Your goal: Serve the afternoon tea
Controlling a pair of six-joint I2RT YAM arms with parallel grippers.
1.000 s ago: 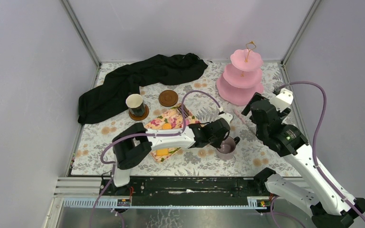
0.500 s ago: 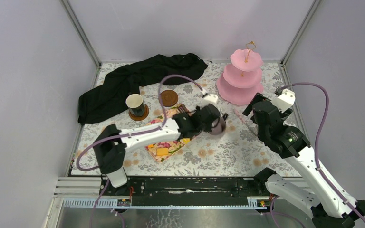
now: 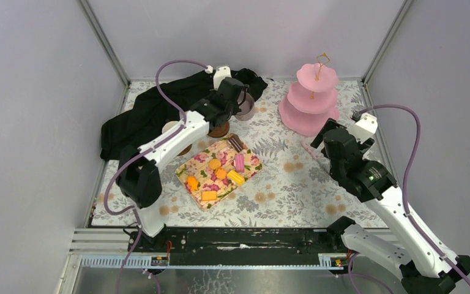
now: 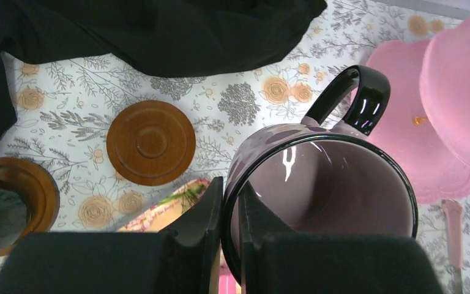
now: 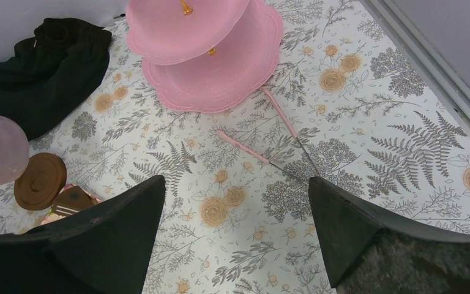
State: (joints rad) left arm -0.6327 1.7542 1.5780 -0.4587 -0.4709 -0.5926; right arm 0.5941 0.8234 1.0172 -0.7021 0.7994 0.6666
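My left gripper (image 3: 237, 100) is shut on the rim of the mauve-grey mug (image 3: 246, 109) and holds it above the back of the table. In the left wrist view one finger is inside and one outside the mug wall (image 4: 324, 184), above and to the right of an empty brown coaster (image 4: 151, 142). The cream-lined dark mug (image 3: 171, 128) stands on another coaster, partly hidden by my left arm. Orange (image 3: 193, 182), yellow (image 3: 235, 177), pink (image 3: 240, 162) and brown (image 3: 236, 143) toy cakes lie on the floral napkin (image 3: 254, 160). My right gripper (image 5: 235, 184) is open and empty over the pink tongs on the tablecloth.
A pink three-tier stand (image 3: 311, 98) stands at the back right, with pink tongs (image 5: 269, 141) lying in front of it. A black cloth (image 3: 153, 107) is heaped along the back left. Metal frame rails border the table.
My left arm has carried the mauve-grey mug from the near middle of the table up and back towards the black cloth, uncovering the napkin and cakes. The right arm has not moved.
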